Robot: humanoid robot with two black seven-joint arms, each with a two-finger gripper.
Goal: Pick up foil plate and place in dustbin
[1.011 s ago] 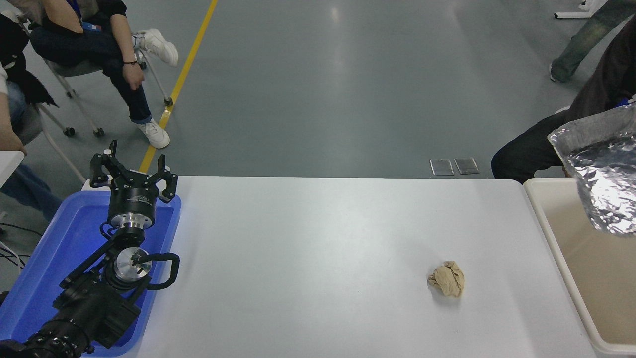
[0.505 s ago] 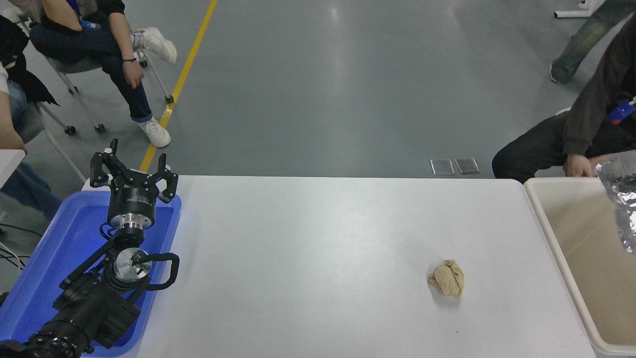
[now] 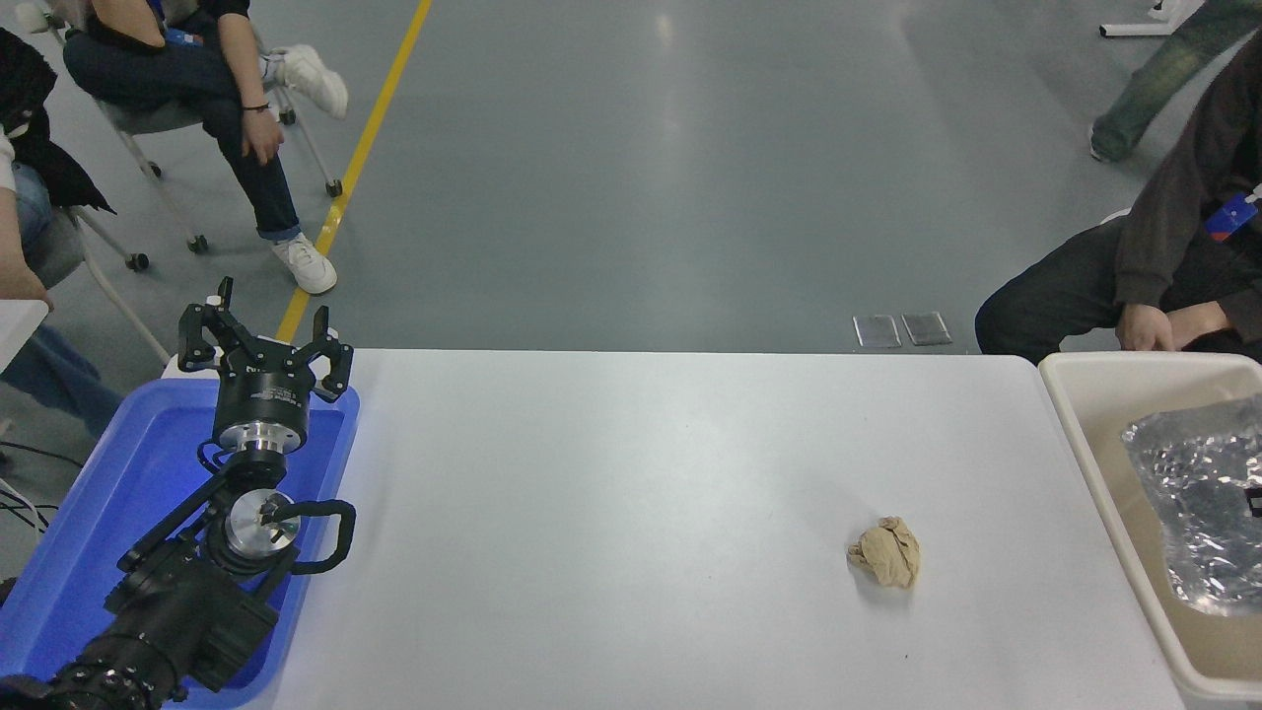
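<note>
Now the foil plate (image 3: pixel 1198 513) is over the dustbin (image 3: pixel 1085 434) at the far right, running off the picture's right edge. A small dark spot shows on the foil right at that edge; it could be a bit of the right gripper, but it is too small to tell, so the right gripper counts as out of view and its grip cannot be judged.

By the look of it, the placing step is near its end: the plate is still over the bin, not yet laid in it. What is left, if the gripper holds the foil, is the rest of the way down, a clean let-go and a lift straight up, clear of the bin's thick rim, without dragging the light foil back out. Crinkled foil snags easily, so that is the one risk worth watching.

Over at the near left, the left gripper (image 3: pixel 264 345) is parked above the blue tray (image 3: pixel 59 552), fingers spread wide, holding nothing.

On the table (image 3: pixel 611 473), a tan paper ball (image 3: pixel 885 552) lies to the right of the middle, near the bin but apart from it, and out of the way of any pull-back.

A person (image 3: pixel 1163 266) sits just beyond the bin's far rim, a hand (image 3: pixel 1144 325) resting close to it. Two more people (image 3: pixel 197 89) sit at the far left, well apart from the work.
</note>
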